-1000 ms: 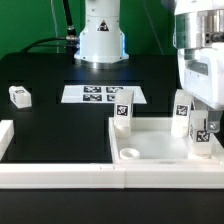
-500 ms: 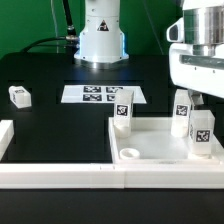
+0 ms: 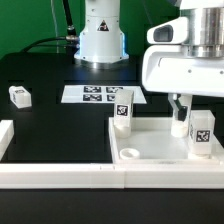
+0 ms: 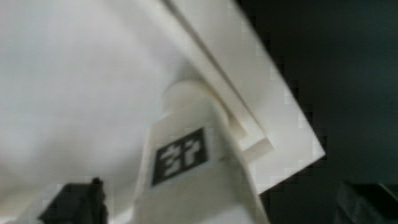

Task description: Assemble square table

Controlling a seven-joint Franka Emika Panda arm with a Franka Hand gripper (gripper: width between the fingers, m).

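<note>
Bright, even light falls from above in the exterior view. The white top [image 3: 155, 146] is close to washed out, with only soft grey shadow along its inner rim. The black table [image 3: 60, 125] around the top reads flat and matte. The arm [image 3: 190, 65] above the top looks soft and overexposed. The wrist view is dimmer and blurred throughout: white surfaces turn grey, and the tag [image 4: 178, 155] on a leg [image 4: 187, 105] is smeared.

end effector [image 4: 228, 200]: turned above front leg [image 3: 201, 136]; opened wider; leg now between the fingers
</note>
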